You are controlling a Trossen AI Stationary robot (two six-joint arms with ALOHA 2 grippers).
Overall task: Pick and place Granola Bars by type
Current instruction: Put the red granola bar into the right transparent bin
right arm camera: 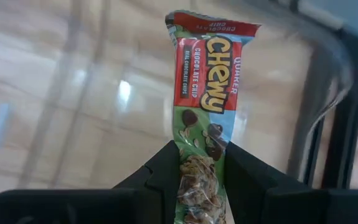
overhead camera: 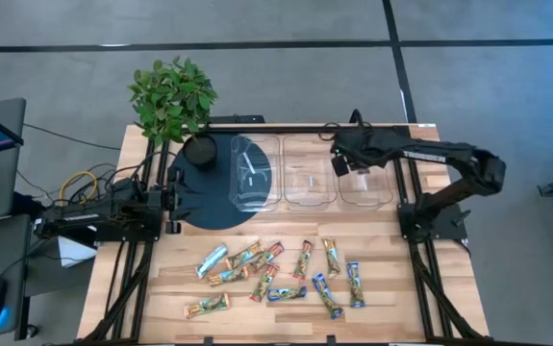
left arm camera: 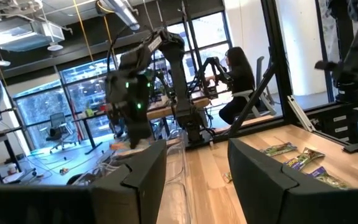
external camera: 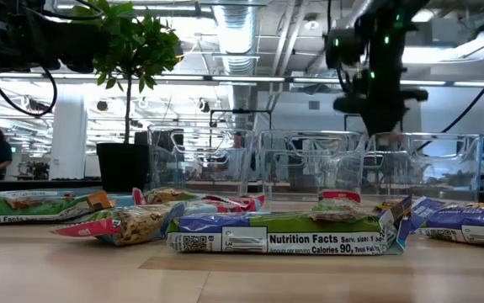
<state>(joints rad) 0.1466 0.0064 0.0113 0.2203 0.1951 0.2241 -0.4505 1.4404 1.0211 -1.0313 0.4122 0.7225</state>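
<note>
Pinched between the right gripper (right arm camera: 202, 171) fingers, a Chewy granola bar (right arm camera: 205, 106) hangs over the right clear bin (overhead camera: 364, 185). It could slip sideways and miss. Left gripper (left arm camera: 194, 177), fingers spread, waits beside the plant (overhead camera: 172, 98).

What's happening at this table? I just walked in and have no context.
The right gripper is shut on a Quaker Chewy granola bar, holding it above the right-hand clear bin. All three bins look empty. About a dozen other bars lie scattered on the front of the wooden table. The left gripper waits open, empty, at the table's left edge.
</note>
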